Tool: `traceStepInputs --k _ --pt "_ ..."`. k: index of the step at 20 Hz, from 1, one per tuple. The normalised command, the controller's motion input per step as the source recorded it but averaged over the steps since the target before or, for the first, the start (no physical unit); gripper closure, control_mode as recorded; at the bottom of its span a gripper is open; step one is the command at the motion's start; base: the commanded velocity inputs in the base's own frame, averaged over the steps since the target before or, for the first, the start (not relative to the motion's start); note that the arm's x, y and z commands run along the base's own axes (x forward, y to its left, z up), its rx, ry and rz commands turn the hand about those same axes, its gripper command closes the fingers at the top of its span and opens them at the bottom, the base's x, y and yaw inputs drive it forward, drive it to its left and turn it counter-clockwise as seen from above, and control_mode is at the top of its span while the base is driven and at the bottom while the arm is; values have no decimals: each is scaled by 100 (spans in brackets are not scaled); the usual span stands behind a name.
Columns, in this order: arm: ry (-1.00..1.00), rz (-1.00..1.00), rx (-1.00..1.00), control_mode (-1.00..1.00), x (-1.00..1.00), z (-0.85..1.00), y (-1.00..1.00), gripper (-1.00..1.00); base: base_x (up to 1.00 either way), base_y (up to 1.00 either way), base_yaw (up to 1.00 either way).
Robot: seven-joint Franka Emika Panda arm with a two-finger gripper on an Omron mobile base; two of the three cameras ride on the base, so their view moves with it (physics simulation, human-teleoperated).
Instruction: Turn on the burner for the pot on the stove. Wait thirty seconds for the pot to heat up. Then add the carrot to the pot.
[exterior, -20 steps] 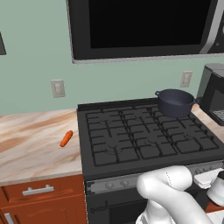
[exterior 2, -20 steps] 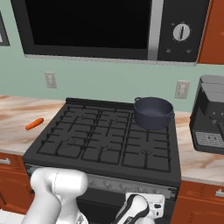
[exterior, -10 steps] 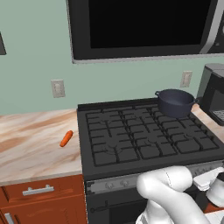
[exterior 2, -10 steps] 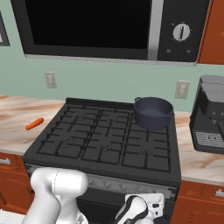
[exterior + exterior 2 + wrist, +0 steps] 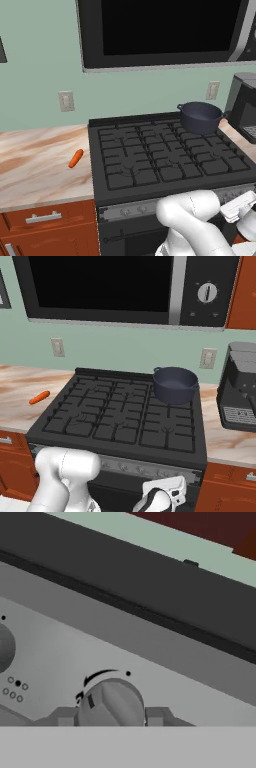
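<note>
1. While the arm reaches low before the stove [image 5: 165,160], the gripper [image 5: 111,716] sits at a grey knob [image 5: 111,704] on the front strip, one fingertip [image 5: 64,717] on each side of it.
2. Whether the jaws clench the knob or merely flank it cannot be told from the hand view.
3. A second knob [image 5: 4,647] shows at the left edge of that view.
4. At the back right burner stands the pot [image 5: 175,385], upright on the grates.
5. On the marble table [image 5: 35,160] left of the stove lies the carrot [image 5: 75,158], well apart from the pot.
6. A black microwave [image 5: 120,286] hangs above the stove, and a black appliance [image 5: 239,387] stands on the table to the right.
</note>
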Motion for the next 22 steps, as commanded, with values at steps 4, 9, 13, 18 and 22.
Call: traceStepInputs --k 4,9,13,18,22 --pt "-11 26 -23 -100 0 0 -11 100 0 0 0" --pt "-6 21 -20 -100 -8 27 0 -100 0 0 0" --pt "-21 16 -12 -100 -92 93 -3 -100 0 0 0" --pt "-24 17 -9 -100 -100 100 -15 -100 0 0 0" --pt "-27 17 -8 -100 -97 100 -19 -100 0 0 0"
